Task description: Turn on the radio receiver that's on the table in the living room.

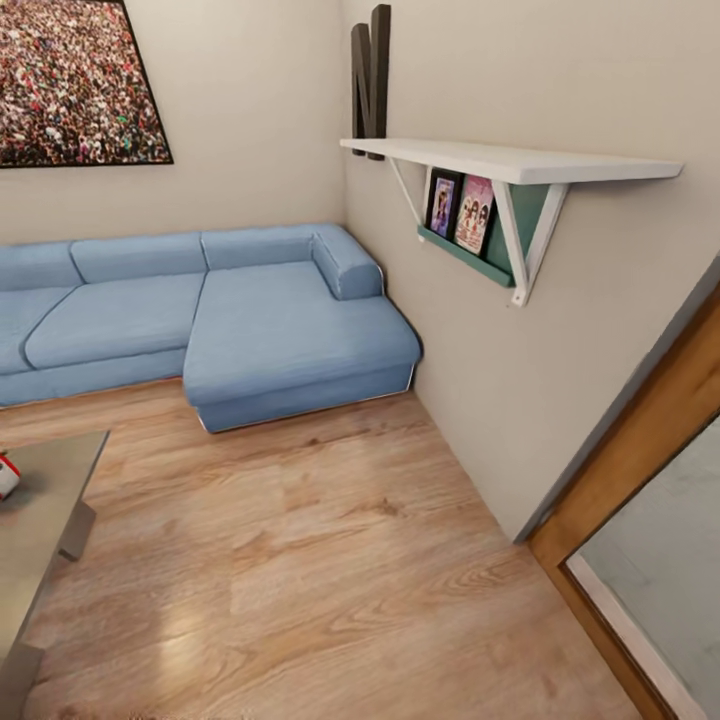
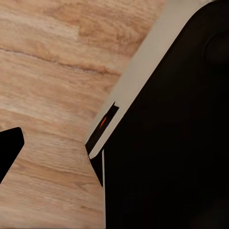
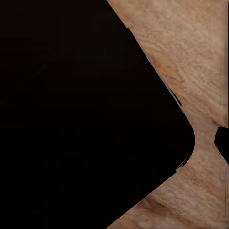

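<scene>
The red radio receiver (image 1: pixel 5 476) peeks in at the far left edge of the head view, cut off by the frame, with a white stripe showing. It rests on the grey-taupe table (image 1: pixel 50 490), whose near corner stands on the light wood floor (image 1: pixel 330 560) of the living room. In the left wrist view one dark fingertip (image 2: pixel 9 150) hangs over the floor beside the robot's black body (image 2: pixel 171 143). The right wrist view shows another dark fingertip (image 3: pixel 222 143) next to the black body (image 3: pixel 81 109). Neither view shows how the jaws stand.
A light-blue sectional sofa (image 1: pixel 260 320) fills the corner at the back. A white wall shelf (image 1: pixel 510 160) with framed pictures juts from the right wall at head height. A wooden door frame (image 1: pixel 640 440) is at the near right. Open plank floor lies between table and wall.
</scene>
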Available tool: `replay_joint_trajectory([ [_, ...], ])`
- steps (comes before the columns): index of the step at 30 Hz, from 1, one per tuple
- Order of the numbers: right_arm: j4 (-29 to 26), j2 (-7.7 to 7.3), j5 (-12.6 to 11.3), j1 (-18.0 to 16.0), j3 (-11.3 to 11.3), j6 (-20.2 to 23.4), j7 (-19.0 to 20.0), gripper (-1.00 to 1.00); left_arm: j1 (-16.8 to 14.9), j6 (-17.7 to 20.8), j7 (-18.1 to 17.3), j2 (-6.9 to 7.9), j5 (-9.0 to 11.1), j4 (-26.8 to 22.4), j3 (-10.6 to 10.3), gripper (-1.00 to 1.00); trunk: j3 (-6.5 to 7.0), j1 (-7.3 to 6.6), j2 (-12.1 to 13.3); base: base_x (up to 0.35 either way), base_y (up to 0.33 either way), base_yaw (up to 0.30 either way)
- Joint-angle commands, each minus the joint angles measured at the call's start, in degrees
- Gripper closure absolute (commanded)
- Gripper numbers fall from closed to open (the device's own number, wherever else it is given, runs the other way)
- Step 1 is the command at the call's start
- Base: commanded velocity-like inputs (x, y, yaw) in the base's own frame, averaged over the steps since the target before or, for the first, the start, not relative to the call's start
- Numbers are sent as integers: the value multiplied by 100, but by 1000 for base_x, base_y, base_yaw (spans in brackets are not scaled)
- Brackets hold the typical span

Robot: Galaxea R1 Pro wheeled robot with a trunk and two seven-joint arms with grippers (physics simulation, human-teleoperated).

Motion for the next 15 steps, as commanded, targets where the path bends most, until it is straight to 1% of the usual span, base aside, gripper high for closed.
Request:
replay_joint_trajectory([
  [1,0,0,-2,0,0,0,0,-100,0,2,0,2,0,-9,0,-100,-6,0,0,83,-91,230],
  [15,0,0,-3,0,0,-88,0,-100,0,5,0,4,0,-19,7,-100,-77,0,0,82,-116,236],
])
